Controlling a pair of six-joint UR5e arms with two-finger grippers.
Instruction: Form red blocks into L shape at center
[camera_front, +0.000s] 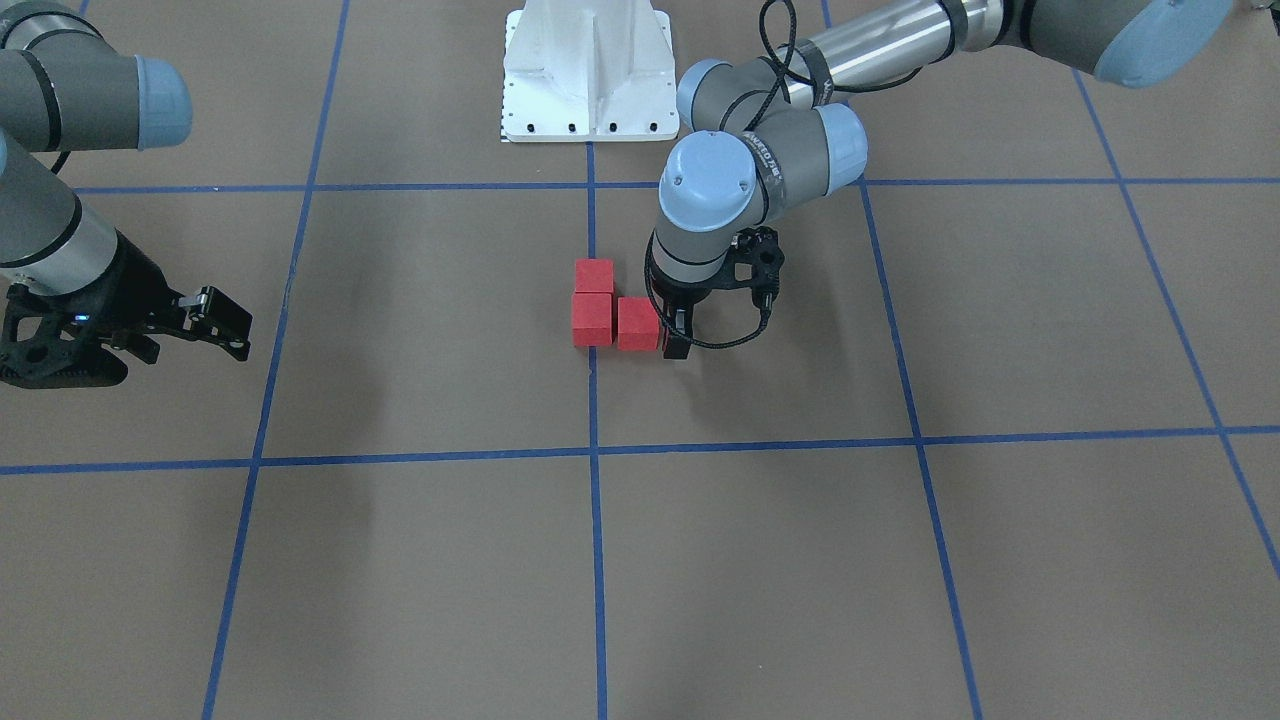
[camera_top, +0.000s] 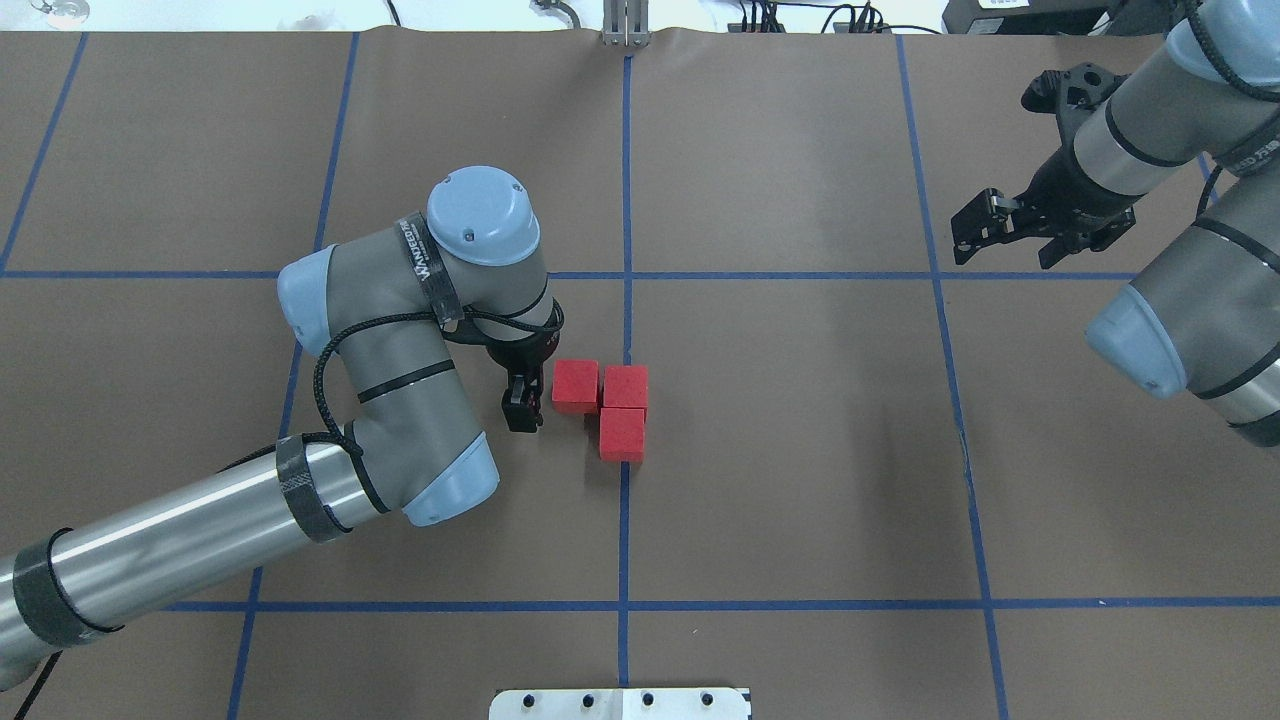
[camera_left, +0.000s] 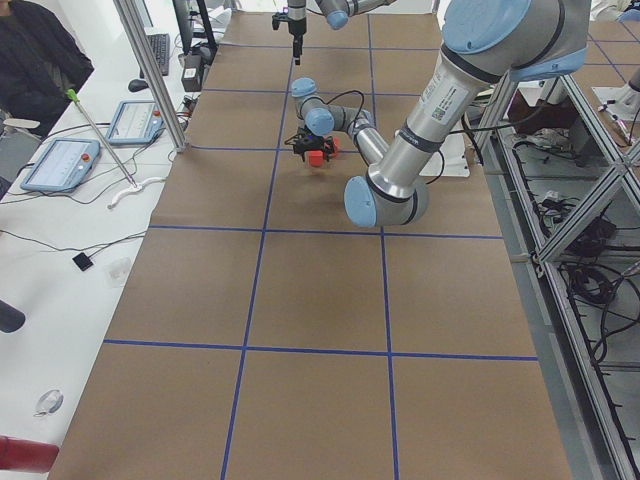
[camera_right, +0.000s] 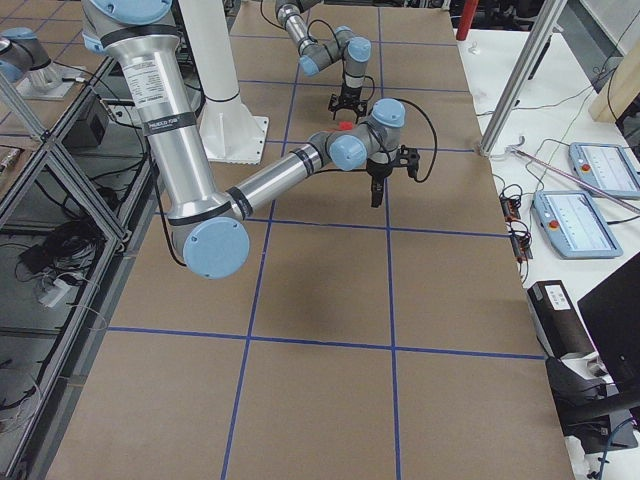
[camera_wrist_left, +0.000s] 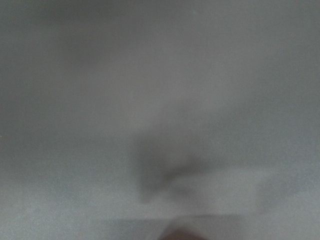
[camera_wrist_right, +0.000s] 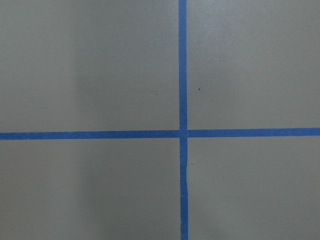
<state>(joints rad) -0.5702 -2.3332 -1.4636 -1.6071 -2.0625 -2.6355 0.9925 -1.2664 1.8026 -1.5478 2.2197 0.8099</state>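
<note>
In the overhead view we see the left gripper (camera_top: 522, 395) just left of the frame's middle, pointing down at the table (camera_top: 800, 450). It stands right beside the left block (camera_top: 575, 386), not around it. One dark finger (camera_top: 520, 408) shows at that block's left face, close to it or touching. The wrist hides the rest, so we cannot tell how far the gripper's fingers stand apart. The left wrist view is a grey blur.

The three blocks (camera_top: 625, 386) are small matte red cubes with plain faces, each far smaller than a grid square. They lie in an L at the center (camera_top: 624, 480). The corner block (camera_top: 626, 384) sits on the middle blue tape line (camera_top: 626, 150), with the left block beside it in a row. The lower block (camera_top: 622, 434) is directly below the corner block, touching it, and also on the line. The left block sits tight against the corner block, a shade higher in the frame; we cannot tell whether a hairline gap is left between them.

The right gripper (camera_top: 968, 232) hangs at the upper right of the overhead view, well apart from the blocks, its fingers spread and empty. Its wrist view shows brown table and a crossing (camera_wrist_right: 183, 133) of blue tape. A white base plate (camera_top: 620, 703) sits at the bottom middle of the overhead view.
</note>
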